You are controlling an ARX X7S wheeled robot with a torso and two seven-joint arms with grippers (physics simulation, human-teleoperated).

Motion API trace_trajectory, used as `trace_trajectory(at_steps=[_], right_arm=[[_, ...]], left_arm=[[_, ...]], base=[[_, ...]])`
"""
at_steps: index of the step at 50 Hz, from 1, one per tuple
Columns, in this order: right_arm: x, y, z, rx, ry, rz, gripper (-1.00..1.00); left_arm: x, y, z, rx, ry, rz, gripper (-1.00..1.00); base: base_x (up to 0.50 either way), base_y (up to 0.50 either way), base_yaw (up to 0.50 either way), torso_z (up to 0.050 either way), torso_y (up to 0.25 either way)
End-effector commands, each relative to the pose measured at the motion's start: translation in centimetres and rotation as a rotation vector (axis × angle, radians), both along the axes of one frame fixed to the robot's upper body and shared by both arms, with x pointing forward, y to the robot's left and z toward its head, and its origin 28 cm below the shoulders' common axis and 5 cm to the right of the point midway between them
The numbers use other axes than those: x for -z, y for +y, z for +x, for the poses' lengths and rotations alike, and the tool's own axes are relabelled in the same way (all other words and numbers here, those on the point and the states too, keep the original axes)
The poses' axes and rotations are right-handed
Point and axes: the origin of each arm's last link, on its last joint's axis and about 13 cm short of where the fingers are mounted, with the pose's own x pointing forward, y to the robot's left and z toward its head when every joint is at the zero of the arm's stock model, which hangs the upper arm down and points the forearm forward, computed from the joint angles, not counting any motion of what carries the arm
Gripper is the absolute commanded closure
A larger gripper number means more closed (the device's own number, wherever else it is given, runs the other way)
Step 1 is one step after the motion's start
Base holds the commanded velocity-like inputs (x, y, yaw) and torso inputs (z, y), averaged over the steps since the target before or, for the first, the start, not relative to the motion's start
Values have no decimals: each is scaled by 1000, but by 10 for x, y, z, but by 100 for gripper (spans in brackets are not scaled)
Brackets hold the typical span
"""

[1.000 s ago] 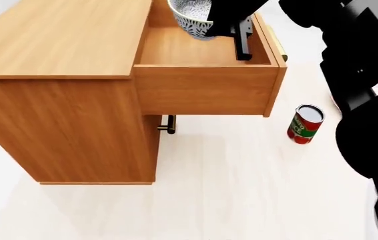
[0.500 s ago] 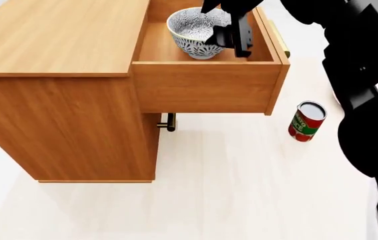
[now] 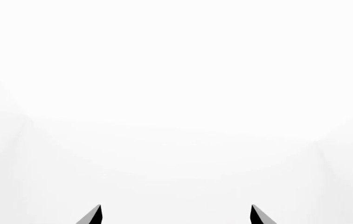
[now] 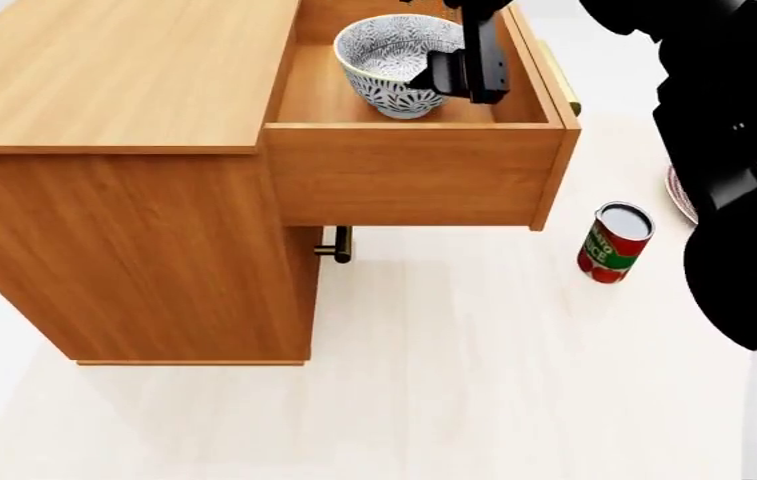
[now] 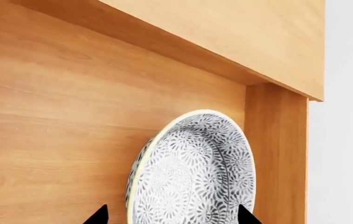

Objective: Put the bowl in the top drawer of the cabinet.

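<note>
The bowl [image 4: 396, 66] sits on the floor of the pulled-out top drawer [image 4: 412, 170] of the cabinet [image 4: 125, 150], near the drawer's front wall. The right gripper [image 4: 465, 70] hangs just beside the bowl's rim; whether it grips the rim I cannot tell. The left gripper [image 3: 175, 215] is spread, holding nothing. The bowl looks stiff, glazed, likely slippery and breakable; its rim seems the best hold.
</note>
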Motion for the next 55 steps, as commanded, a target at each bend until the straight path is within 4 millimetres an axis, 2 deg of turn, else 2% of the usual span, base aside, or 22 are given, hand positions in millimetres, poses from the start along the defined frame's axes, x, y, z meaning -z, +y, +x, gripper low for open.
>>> trace_trajectory(at_steps=[1,8,16,24,33,34,36,39,44,55], right_arm=[[-19,0,-10,-24,-20,10,-100],[-42,0,-23,-45,-56,20,-100],[-56,-4,-32,-71,-95,61,-100],[-69,-20,-40,-136,-211,260,-100],[-70,-49,-42,-159,-381,544,-100],[-64,-55,-42,-144,-394,581,-100],[-35,-80,-42,-36,-363,745,-100],[-31,-70,-77,-142,-486,826,-100],[2,-86,-102,-89,-529,976,-100],[31,-101,-162,-28,-640,1167,-100]], left_arm=[[0,0,0,5,-5,-1,-100],[0,0,0,24,-10,-12,-100],[0,0,0,34,-20,-19,-100],[0,0,0,16,-16,-31,-100],[0,-1,0,33,-3,-33,-100],[0,-1,0,34,-3,-33,-100],[0,-1,0,36,-1,-31,-100],[0,-1,0,41,1,-28,-100],[0,-1,0,47,-1,-18,-100],[0,0,0,44,4,-14,-100]], base=[[0,0,0,0,0],[0,0,0,0,0],[0,0,0,0,0],[0,0,0,0,0],[0,0,0,0,0],[0,0,0,0,0],[0,0,0,0,0],[0,0,0,0,77],[0,0,0,0,77],[0,0,0,0,78]])
